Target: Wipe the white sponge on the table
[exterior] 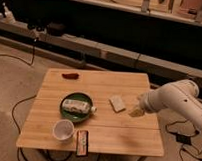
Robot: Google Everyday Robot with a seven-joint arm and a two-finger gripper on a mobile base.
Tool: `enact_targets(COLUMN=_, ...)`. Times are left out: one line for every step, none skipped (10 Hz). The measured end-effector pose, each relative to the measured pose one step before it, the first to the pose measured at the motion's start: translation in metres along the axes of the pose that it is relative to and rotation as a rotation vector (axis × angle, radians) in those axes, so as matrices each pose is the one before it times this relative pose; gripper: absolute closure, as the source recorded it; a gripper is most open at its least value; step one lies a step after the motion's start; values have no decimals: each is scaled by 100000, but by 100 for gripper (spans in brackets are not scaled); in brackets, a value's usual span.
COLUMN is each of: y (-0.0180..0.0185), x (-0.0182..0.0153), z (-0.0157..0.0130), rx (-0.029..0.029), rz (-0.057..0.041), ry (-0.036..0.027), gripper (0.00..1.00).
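Square wooden table [107,133]: light honey, plank-striped.
Small flat sponge pad [117,103]: off-white, plain.
Round plate [66,114]: dark green.
Oblong packet [76,105]: white, green markings.
Gripper [136,111]: pale cream, just right of the sponge pad.
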Motion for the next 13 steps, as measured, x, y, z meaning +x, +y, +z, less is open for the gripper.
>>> enact_targets(y=134, x=138, z=-110, rx=-454, rz=-561, ry=1085, gripper=38)
enact_targets(y=-35, x=68, z=66, rx=116, rz=-190, ry=-27, gripper=38)
enact_targets(y=-24, x=89, z=195, rx=302, rz=-304, ry=-158, gripper=38)
enact_targets(y=7, x=-567, z=1068, rx=1490, rz=473, ry=-915, gripper=38)
enact_targets(y=191, x=-299, z=1198, rx=1086, rz=502, ry=-742, gripper=38)
enact_targets(y=434, x=-230, z=1472, rx=737, rz=435, ry=-1054, gripper=38)
enact_targets(y=777, x=-348, z=1360, rx=-180, rz=683, ry=-1122, gripper=38)
enact_targets(y=918, x=-583, z=1342, rx=-489, rz=934, ry=-1049, gripper=38)
enact_targets(y=599, x=-99, z=924, rx=-206, rz=346, ry=138, gripper=38)
enact_targets(y=600, x=111, z=1258, rx=148, rz=587, ry=940, gripper=38)
enact_targets(y=581, x=258, z=1666, rx=898, rz=849, ry=2431, gripper=38)
enact_targets(y=328, x=146, z=942, rx=946, rz=1206, ry=1907, gripper=38)
enact_targets(y=517, x=-175, z=1710, rx=1966, rz=2173, ry=2280, gripper=38)
